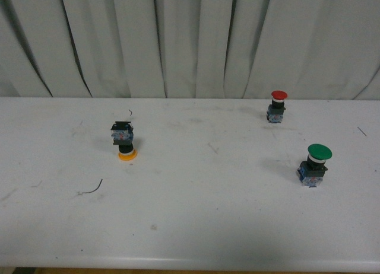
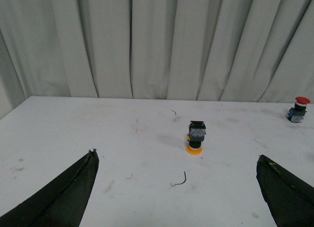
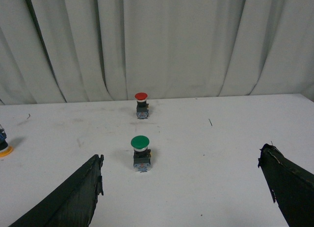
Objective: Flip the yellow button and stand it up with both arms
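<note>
The yellow button [image 1: 123,142] stands upside down on the white table [image 1: 196,220], left of centre, its yellow cap on the table and its blue-black block on top. It also shows in the left wrist view [image 2: 196,137], ahead of my open, empty left gripper [image 2: 176,160]. Its cap edge shows at the border of the right wrist view [image 3: 4,148]. My right gripper [image 3: 181,163] is open and empty, well back from the buttons. Neither arm shows in the front view.
A red-capped button [image 1: 276,105] stands upright at the back right, also in the right wrist view [image 3: 141,104]. A larger green-capped button [image 1: 314,163] stands upright at the right [image 3: 141,152]. A short bent wire [image 1: 92,188] lies front left. Grey curtain [image 1: 190,42] hangs behind.
</note>
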You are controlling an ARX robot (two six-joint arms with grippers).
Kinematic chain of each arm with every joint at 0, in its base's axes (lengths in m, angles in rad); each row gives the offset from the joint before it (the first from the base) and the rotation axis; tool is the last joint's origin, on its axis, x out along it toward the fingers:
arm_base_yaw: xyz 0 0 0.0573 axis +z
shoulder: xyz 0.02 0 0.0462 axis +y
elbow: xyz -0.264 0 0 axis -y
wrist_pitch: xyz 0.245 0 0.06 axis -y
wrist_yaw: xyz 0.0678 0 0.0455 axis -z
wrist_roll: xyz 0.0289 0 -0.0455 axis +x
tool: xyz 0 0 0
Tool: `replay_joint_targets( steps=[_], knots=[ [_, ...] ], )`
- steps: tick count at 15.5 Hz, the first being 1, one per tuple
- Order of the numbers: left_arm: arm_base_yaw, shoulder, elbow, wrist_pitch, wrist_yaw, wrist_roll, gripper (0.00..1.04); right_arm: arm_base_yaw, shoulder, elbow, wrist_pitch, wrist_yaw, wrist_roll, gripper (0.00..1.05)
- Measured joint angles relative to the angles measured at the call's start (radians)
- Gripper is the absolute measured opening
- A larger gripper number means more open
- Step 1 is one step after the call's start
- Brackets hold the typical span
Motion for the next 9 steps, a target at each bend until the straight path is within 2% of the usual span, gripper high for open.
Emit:
replay_joint_targets(
  steps=[9],
  knots=[
    [0.000,0.000,0.000,0.000,0.000,0.000,0.98,0.000,0.000,0.000,0.000,0.000,0.000,0.98]
  ],
)
